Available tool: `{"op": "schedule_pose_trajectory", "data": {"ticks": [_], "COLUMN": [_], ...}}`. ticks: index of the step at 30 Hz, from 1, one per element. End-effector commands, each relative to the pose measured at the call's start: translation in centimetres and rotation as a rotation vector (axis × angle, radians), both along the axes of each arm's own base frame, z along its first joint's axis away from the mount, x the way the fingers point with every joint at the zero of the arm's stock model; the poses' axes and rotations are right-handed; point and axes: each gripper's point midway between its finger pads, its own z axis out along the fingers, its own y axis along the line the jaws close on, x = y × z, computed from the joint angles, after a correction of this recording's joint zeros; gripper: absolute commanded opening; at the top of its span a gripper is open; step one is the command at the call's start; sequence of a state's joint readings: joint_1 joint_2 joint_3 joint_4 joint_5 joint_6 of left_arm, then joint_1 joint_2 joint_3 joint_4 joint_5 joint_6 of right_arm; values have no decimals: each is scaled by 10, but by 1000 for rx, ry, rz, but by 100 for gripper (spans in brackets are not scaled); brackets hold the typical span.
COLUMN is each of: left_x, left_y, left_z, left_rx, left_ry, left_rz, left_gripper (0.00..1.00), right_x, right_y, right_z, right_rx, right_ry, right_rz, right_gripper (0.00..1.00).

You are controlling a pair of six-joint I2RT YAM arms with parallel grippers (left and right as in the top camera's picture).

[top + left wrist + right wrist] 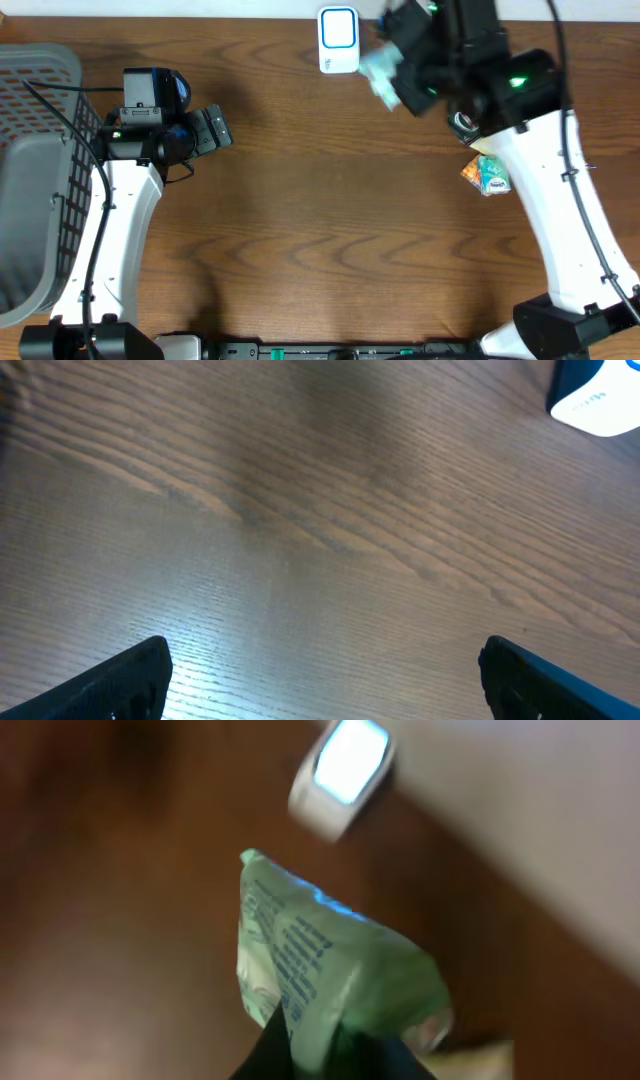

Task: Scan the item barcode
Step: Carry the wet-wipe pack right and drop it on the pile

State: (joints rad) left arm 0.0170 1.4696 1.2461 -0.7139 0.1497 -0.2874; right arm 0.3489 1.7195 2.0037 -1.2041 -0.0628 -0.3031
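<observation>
Pinches a pale green crinkled plastic packet in the right tool, jaws narrow on its lower edge, leaving the printed face uncovered. Holds that packet in the air just beside the white-and-blue rectangular barcode scanner, on the scanner's right in the overhead view, presumably to bring the code before the lit window. Cannot tell from the blurred right-wrist view where the barcode sits, nor whether it faces the window squarely; may need a turn of the wrist. Parks the left tool wide and empty above bare wooden table, well to the scanner's left, out of the packet's way. Leaves a second orange-and-teal packet lying on the table, further off on the scanner's right and partly under the right arm, likely waiting its turn. Stands a grey plastic basket far to the scanner's left, at the table's edge, probably for scanned goods.
</observation>
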Motion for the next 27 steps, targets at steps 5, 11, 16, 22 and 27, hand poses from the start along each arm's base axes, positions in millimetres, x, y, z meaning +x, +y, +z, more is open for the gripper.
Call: {"op": "schedule_pose_trajectory", "data": {"ticks": [5,11,16,22,27], "left_x": [0,0,0,0,0], "left_y": [4,4,4,4,4], "left_z": [-2,-2,-2,-2,-2], "left_rx": [19,19,19,19,19], "left_ry": [7,7,7,7,7], "left_rz": [3,3,3,3,3], "left_gripper": [98,98,98,98,98], "right_x": [-9,9,17,10,19], "right_y": [-57,-117,-175,-221,-227], "right_z": [-76,-139,-178,-211,-201], "right_rx": [-2,36,122,192,246], "right_ry": [308,390,387,390,349], "right_rz": [-201,-419,-647,-814,-859], "right_gripper": [11,7,7,29,99]}}
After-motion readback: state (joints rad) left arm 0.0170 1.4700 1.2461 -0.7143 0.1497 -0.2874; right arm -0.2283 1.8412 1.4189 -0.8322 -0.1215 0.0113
